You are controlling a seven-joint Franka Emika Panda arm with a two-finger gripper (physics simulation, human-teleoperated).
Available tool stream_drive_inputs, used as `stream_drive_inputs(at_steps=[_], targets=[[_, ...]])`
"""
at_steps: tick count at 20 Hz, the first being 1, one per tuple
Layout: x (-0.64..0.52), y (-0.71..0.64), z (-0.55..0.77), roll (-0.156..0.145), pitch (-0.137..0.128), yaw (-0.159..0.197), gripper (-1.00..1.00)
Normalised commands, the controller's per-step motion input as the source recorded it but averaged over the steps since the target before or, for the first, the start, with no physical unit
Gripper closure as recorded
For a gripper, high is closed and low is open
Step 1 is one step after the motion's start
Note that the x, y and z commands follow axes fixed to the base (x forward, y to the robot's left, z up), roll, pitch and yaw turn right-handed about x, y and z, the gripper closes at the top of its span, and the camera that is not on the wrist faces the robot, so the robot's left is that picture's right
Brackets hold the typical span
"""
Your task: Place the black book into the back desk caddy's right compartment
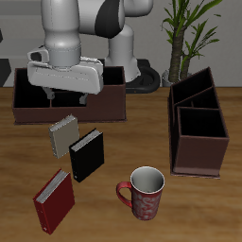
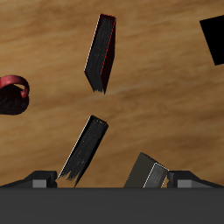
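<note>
The black book [image 1: 87,154] stands upright on the table in front of the back desk caddy [image 1: 112,97], between a grey-beige book and a red book. It also shows in the wrist view [image 2: 86,150]. My gripper [image 1: 64,97] hangs over the caddy's front wall, farther back than the book and well above it. Its jaws are spread wide and hold nothing; the wrist view [image 2: 109,182] shows both fingertips far apart. My hand hides much of the caddy's inside, so I cannot tell its large right compartment from the others.
The grey-beige book lies just behind the black book. The red book [image 1: 54,198] lies near the table's front edge. A red mug [image 1: 144,192] stands beside it. A second caddy [image 1: 198,128] stands end-on. A plant [image 1: 186,38] stands at the back.
</note>
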Motion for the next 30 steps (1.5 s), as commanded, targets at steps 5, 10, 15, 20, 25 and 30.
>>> stream_drive_inputs(at_steps=[5, 10, 15, 20, 25, 30], targets=[[0.18, 0.19, -0.32, -0.042, 0.022, -0.049, -1.0], [0.09, 0.16, -0.25, -0.044, 0.013, -0.052, -1.0], [0.08, 0.12, -0.29, -0.007, 0.01, -0.02, -1.0], [0.05, 0.03, -0.24, -0.002, 0.004, -0.031, -1.0], [0.03, 0.03, -0.22, -0.001, 0.007, -0.047, -1.0], [0.05, 0.02, -0.24, 0.001, 0.024, -0.03, -1.0]])
